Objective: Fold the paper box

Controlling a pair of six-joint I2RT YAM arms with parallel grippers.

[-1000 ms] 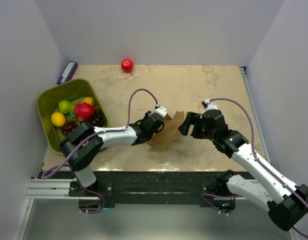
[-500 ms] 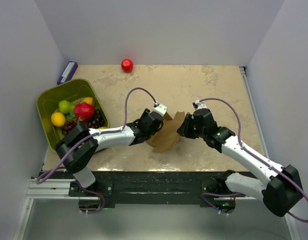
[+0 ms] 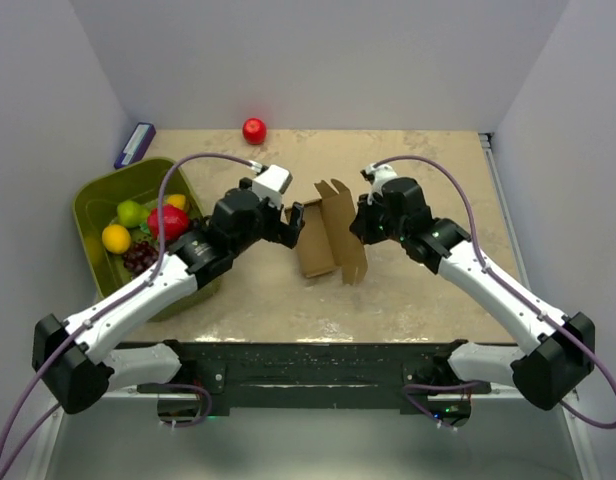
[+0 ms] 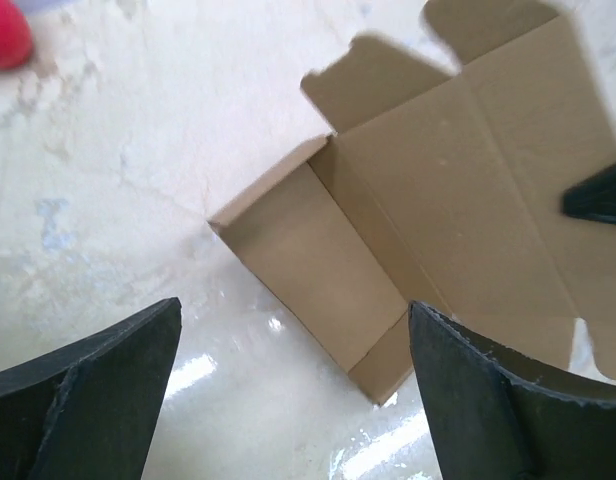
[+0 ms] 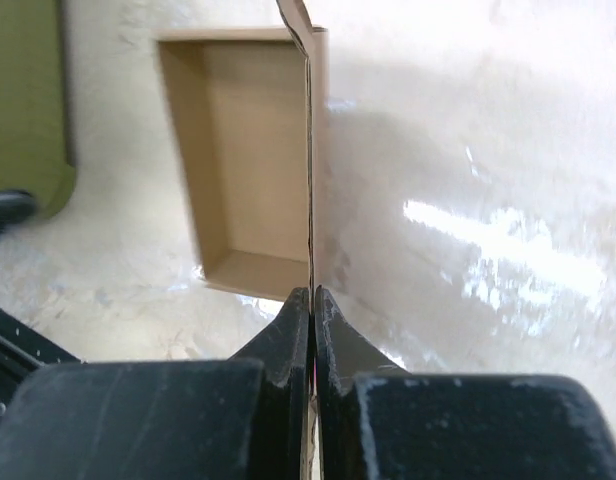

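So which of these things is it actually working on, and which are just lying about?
Part of the job:
paper box, half folded
right gripper, jaws shut on its upright panel
left gripper, jaws open beside it

Just lying about:
green bin of fruit
round red object near the back wall
small purple object at the left wall

Between the widely parted black fingers (image 4: 98, 390) of the left gripper (image 4: 293, 330), the paper box (image 4: 388, 260) lies open on the pale marbled table (image 4: 138, 150), flaps spread at its far end, a dark pointed shape (image 4: 598, 195) over its right panel, a red ball (image 4: 6, 35) in the far-left corner.
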